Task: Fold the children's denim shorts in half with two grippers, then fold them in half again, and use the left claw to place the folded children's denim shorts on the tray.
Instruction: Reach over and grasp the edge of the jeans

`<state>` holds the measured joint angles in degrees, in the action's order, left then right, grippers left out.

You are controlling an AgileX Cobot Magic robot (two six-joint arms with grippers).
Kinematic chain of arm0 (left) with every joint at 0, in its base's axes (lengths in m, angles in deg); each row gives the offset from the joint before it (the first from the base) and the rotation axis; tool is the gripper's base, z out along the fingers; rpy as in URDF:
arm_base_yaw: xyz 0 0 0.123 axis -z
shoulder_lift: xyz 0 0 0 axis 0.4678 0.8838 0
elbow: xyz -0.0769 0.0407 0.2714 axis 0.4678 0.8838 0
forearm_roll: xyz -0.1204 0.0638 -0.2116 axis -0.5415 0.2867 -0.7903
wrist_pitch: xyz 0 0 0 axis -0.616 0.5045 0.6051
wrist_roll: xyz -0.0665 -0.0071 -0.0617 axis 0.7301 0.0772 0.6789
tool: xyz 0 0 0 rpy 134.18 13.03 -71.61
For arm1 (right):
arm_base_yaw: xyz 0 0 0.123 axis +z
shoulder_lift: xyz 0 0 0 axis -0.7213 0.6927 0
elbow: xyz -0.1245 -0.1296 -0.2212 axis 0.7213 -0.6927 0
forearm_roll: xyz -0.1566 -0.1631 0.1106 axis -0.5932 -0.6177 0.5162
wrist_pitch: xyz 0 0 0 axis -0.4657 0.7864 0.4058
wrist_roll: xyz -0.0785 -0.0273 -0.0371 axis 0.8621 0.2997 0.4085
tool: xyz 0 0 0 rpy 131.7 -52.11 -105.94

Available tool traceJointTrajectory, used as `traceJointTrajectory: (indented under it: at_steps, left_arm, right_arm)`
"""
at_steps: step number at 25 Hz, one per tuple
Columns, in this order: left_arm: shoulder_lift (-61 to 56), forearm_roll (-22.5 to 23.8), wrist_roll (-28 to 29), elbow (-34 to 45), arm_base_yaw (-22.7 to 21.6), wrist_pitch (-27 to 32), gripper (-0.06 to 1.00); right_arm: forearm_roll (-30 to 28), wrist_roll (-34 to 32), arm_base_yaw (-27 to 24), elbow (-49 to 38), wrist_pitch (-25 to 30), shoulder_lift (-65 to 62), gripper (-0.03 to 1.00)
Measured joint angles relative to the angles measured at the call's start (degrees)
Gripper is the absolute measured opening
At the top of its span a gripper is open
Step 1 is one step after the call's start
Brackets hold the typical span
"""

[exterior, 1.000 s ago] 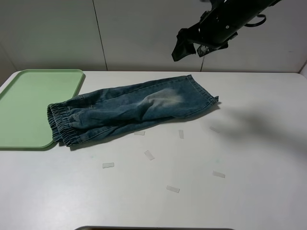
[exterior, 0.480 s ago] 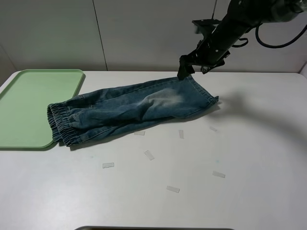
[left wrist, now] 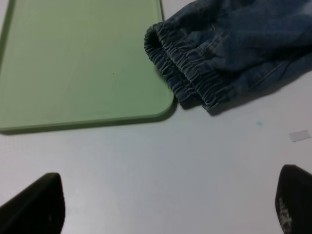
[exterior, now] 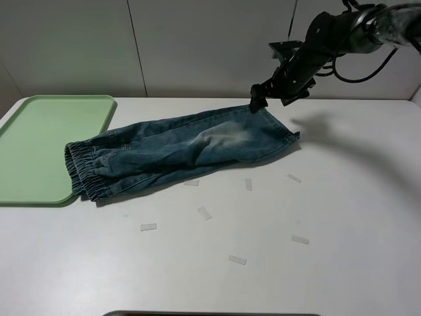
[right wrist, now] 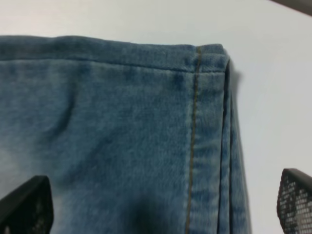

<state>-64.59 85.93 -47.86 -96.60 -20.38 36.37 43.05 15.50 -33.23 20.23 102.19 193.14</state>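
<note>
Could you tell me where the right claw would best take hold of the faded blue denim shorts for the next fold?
Probably the far hem corner of the faded blue denim shorts, approached from above. The layers there lie flat and stacked with a stitched edge, and the open right claw hangs over it.

The table [exterior: 355, 263] holds 1 pair of denim shorts [exterior: 184, 153], 1 tray [exterior: 39, 145] and 7 pale strips [exterior: 205, 212].

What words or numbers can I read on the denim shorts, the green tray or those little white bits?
None: no words, numbers or signs can be read in any view.
The denim shorts show only stitching and faded patches.
The green tray is plain.
The small white strips on the table look blank.
</note>
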Motion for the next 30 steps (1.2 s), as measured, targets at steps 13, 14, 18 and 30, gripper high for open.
traceJointTrajectory:
  at_steps: [13, 14, 18, 30]
  left_arm:
    - [0.0, 0.0, 0.0, 0.0, 0.0, 0.0, 0.86]
    - [0.0, 0.0, 0.0, 0.0, 0.0, 0.0, 0.86]
    - [0.0, 0.0, 0.0, 0.0, 0.0, 0.0, 0.86]
    - [0.0, 0.0, 0.0, 0.0, 0.0, 0.0, 0.86]
  right_arm:
    - [1.6, -0.1, -0.1, 2.1, 1.5, 4.1, 0.69]
    - [1.6, -0.1, -0.1, 2.1, 1.8, 4.1, 0.69]
    - [3.0, -0.1, -0.1, 2.1, 4.2, 4.1, 0.69]
    - [5.9, -0.1, 0.1, 0.0, 6.6, 3.9, 0.69]
